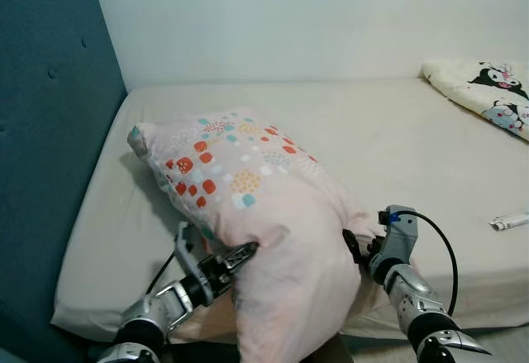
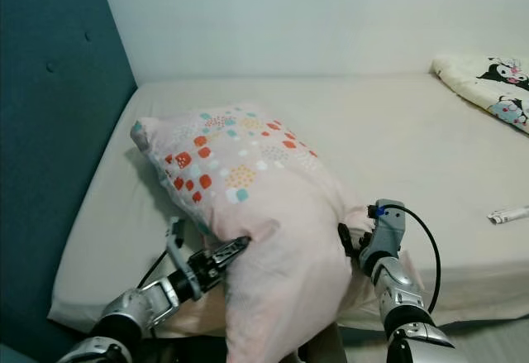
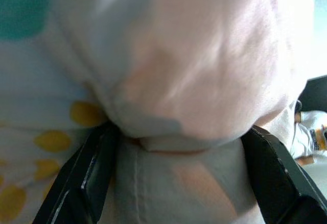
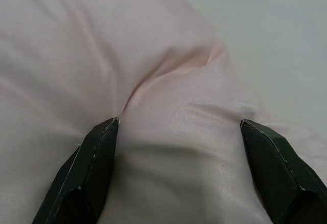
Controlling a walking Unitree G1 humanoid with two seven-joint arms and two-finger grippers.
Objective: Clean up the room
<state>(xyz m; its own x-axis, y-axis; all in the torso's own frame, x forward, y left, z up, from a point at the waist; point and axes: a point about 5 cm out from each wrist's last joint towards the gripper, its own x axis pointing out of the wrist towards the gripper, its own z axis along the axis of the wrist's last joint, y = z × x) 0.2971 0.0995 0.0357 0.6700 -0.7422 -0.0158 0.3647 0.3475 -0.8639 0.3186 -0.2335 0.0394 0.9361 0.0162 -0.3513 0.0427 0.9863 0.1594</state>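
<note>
Pillow sits mid-frame on the bed, its lower end hanging past the front edge, pressed between the left gripper and right gripper. Both sets of fingers spread wide against cloth, clamping nothing. Squeezed only from the sides, it could slip to the floor.

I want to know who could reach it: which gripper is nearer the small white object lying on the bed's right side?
Right. The right gripper presses the pillow, between it and the white object; the left gripper is on the pillow's far side.

Item: pillow
Look: pale pink, red, teal and yellow dots
Pose: tilted, one end raised
Place: on the bed's near edge
</note>
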